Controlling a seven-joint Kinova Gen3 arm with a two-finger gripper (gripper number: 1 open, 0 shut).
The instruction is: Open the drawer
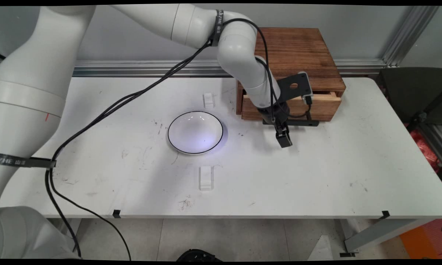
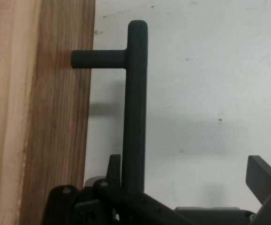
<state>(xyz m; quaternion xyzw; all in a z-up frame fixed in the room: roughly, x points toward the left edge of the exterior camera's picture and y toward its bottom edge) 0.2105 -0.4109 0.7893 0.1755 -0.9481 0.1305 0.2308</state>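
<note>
Gripper [image 1: 284,137] hangs low over the table [image 1: 316,176], just in front of the wooden drawer box [image 1: 298,55], fingers pointing down and tilted a bit toward the near edge. In hand view the fingers [image 2: 261,176] are spread apart w/ nothing clamped: one black finger shows at approx 4 o'clock of the pic, the other [image 2: 114,168] at approx 7 o'clock, and the drawer's black bar handle [image 2: 136,108] runs between them, closer to the 7 o'clock finger and apparently touching or just beside it; can't tell which. Handle stands off the drawer front [image 2: 55,117] on a short black post [image 2: 98,59], bare white table visible in the gap. In main view the drawer [image 1: 316,106] sits slightly pulled out of the box, a pale strip of its upper edge showing; handle bar crosses low along its front, partly behind the wrist. Box sits at the table's far side, approx 1 o'clock from table centre, against the wall rail. White bowl w/ thin black rim [image 1: 195,132] lies near centre, at 9 o'clock from the gripper, well apart from it. Small white block [image 1: 208,100] at 12 o'clock of the bowl, another white block [image 1: 206,177] at 6 o'clock of it, neither touching it. Black cables [image 1: 106,110] drape from the arm across the table's left part.
</note>
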